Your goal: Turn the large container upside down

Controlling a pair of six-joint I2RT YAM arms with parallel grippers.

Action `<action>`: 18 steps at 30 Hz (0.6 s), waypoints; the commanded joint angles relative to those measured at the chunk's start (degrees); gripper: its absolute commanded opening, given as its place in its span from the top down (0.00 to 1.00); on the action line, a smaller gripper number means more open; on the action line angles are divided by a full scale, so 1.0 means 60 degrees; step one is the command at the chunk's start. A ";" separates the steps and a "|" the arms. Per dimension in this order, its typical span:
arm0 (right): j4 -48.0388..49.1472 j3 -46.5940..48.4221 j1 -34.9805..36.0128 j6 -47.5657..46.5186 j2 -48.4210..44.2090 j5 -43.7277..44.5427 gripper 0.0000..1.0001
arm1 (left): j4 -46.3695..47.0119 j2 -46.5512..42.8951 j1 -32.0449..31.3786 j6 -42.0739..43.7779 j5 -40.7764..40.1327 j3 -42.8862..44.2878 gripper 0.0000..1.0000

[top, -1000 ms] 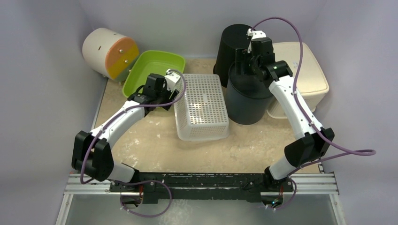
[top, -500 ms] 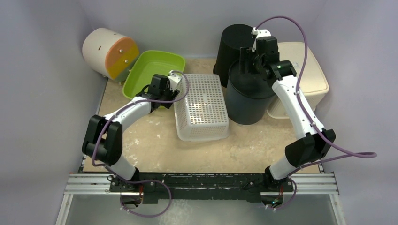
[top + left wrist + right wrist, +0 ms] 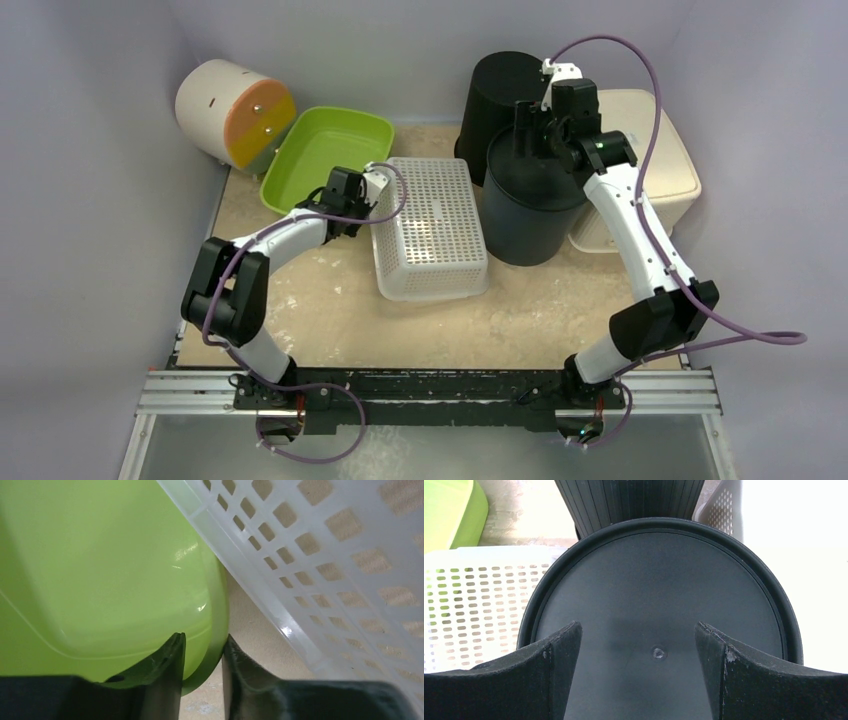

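Note:
The large container, a lime green tub [image 3: 325, 150], leans tilted at the back left with its open side showing. My left gripper [image 3: 345, 178] is at its near right corner. In the left wrist view the tub's rim [image 3: 217, 610] sits between the two fingers, and my left gripper [image 3: 202, 642] is closing on it, one finger inside the tub and one outside. My right gripper [image 3: 530, 125] hovers open above the flat top of an overturned black bin [image 3: 525, 210]. Its fingers [image 3: 561, 650] stand wide apart with nothing between them over that bin [image 3: 659, 590].
A white perforated basket [image 3: 430, 230] lies bottom up just right of the green tub, a narrow strip of table between them. A second black bin [image 3: 500, 90] and a cream bin [image 3: 650, 160] stand at the back right. A cream and orange cylinder [image 3: 235, 110] lies at the back left.
My left arm has drawn in and lowered its gripper onto the green tub's corner, and the jaws have narrowed onto the rim. The right gripper drifted slightly back and right, still open.

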 commanded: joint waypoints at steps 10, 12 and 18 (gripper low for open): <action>0.0353 0.0005 -0.0065 -0.0148 -0.0459 -0.0252 0.15 | -0.1492 -0.0466 0.0060 -0.1367 -0.0928 0.0524 1.00; 0.0340 0.0004 -0.0065 -0.0144 -0.0501 -0.0293 0.15 | -0.1892 -0.0740 0.0060 -0.1666 -0.0808 0.0478 1.00; 0.0304 0.0051 -0.0065 -0.0174 -0.0590 -0.0465 0.15 | -0.3176 -0.1657 0.0053 -0.2050 -0.0134 0.0397 1.00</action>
